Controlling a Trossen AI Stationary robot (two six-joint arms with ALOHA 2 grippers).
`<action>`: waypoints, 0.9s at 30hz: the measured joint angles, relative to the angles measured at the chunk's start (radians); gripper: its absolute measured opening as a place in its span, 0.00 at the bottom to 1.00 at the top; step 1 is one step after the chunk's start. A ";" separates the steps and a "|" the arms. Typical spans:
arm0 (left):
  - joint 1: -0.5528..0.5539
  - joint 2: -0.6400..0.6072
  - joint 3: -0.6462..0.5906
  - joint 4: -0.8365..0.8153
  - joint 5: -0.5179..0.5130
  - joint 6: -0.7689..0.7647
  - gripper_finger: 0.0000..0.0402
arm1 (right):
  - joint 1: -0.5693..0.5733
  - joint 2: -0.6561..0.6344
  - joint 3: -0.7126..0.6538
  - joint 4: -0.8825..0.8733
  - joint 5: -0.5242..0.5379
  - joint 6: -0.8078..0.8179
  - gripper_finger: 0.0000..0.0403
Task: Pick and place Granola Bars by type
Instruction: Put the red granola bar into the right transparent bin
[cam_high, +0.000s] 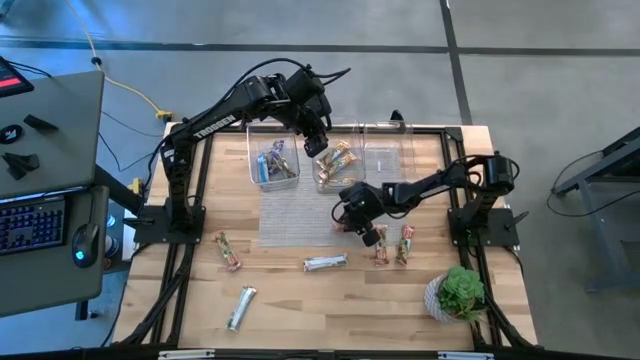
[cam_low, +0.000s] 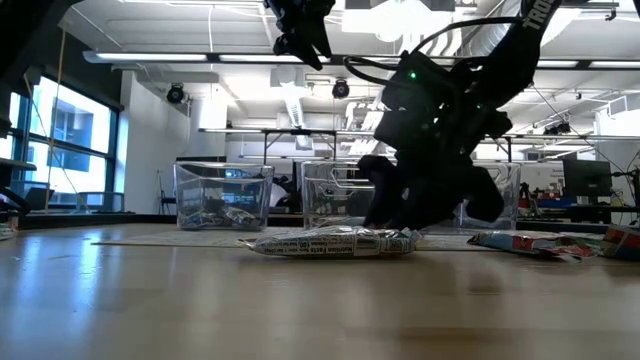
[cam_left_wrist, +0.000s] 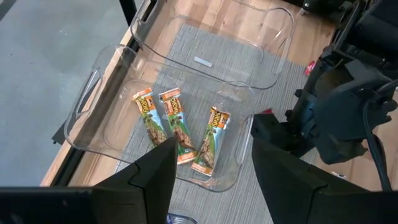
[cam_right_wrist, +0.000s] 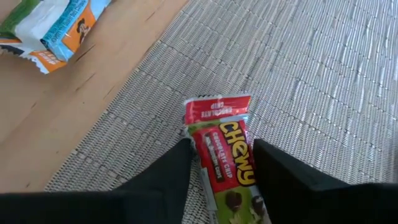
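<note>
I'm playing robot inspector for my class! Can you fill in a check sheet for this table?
Surface: wooden table with a grey mat.
Job's things: three bars in the middle bin; a red bar on the mat; more bars loose on the wood, two silver bars.
Clutter: potted plant.
Grippers: right gripper down astride the red bar, not yet shut; left gripper open above the bins.
Cables: yellow cable on the floor.
Surroundings: desk with keyboard.
</note>
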 joint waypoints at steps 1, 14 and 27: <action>0.000 0.000 0.000 0.000 0.000 0.000 0.50 | 0.002 0.000 0.000 0.004 0.004 0.000 0.36; 0.000 0.000 0.000 -0.004 0.000 0.000 0.50 | 0.122 -0.263 -0.003 -0.127 0.306 0.040 0.32; 0.000 0.000 0.000 -0.004 -0.001 0.000 0.50 | 0.078 -0.669 -0.002 -0.242 0.341 0.233 0.30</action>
